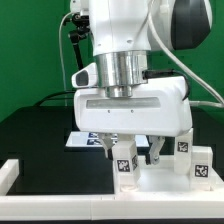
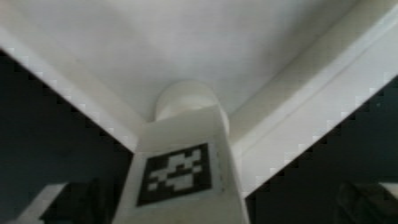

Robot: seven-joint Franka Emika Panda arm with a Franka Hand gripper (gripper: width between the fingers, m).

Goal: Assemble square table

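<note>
Over the tabletop (image 1: 165, 178): gripper (image 1: 125, 152) at 7 to 8 o'clock
Grip: fingers open around leg (image 2: 178, 165)
Leg: upright, touching tabletop

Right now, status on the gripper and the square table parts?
Gripper open around short white tagged leg, upright over large white square tabletop. Two other legs already standing on top. Nothing blocking.

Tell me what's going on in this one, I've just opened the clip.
The Panda arm is putting a white square table together. Its claw is down over a tagged leg standing on the tabletop; in the wrist view that leg runs up between the fingers toward a corner of the top. The claw isn't actually clamped on it. Two more tagged legs, one and another, stand on the exterior view's right. The marker board lies behind.
</note>
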